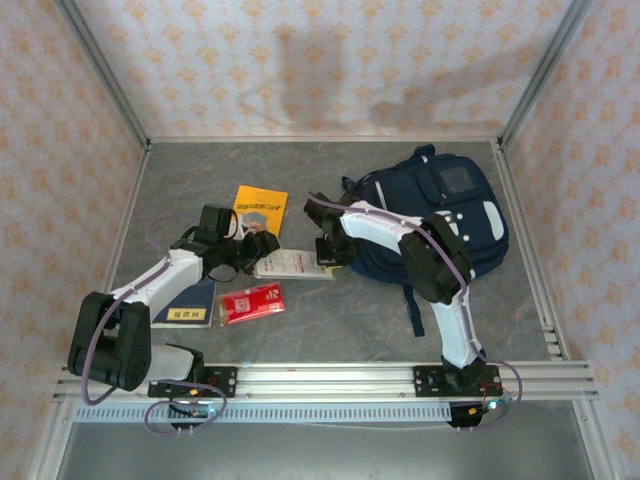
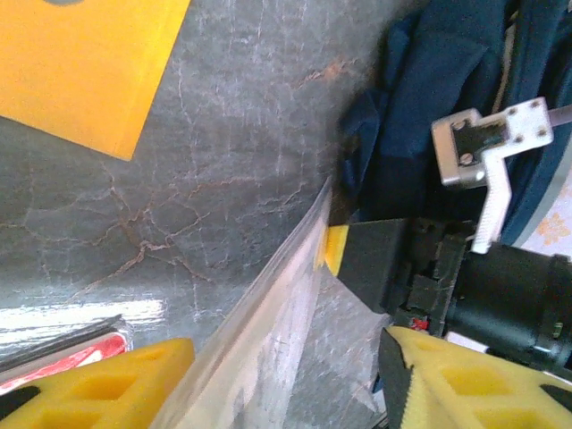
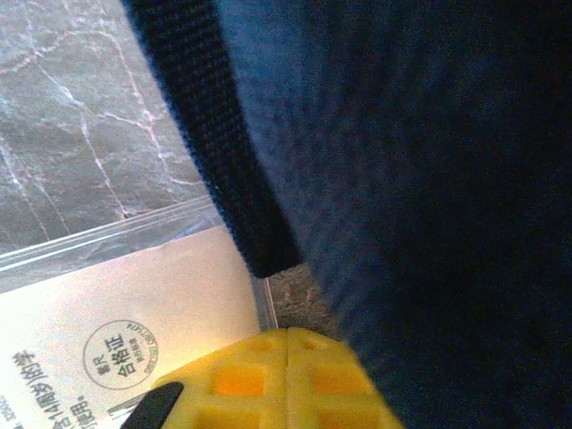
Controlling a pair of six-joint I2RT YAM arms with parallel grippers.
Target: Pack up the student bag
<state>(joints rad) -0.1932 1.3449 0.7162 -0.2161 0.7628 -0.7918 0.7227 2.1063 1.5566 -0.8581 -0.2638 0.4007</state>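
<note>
- the left gripper [image 2: 284, 391] is spread wide, with a jaw on either side of a clear plastic packet [image 2: 268, 331] raised off the tabletop [image 2: 206, 206].
- the right gripper [image 3: 286, 380] is closed, with the packet's edge between its jaws, just beside a dark strap [image 3: 214, 143].
- the student bag [image 1: 440, 215] lies flat at the right rear of the tabletop. it looks like soft, floppy fabric, bulky and likely to sag, so a strap or firm seam would hold better than a slack panel.

left arm stretched forward, left hand [image 1: 262, 246] fingers apart; right arm folded inward, right hand [image 3: 288, 334] fingers pressed together.
</note>
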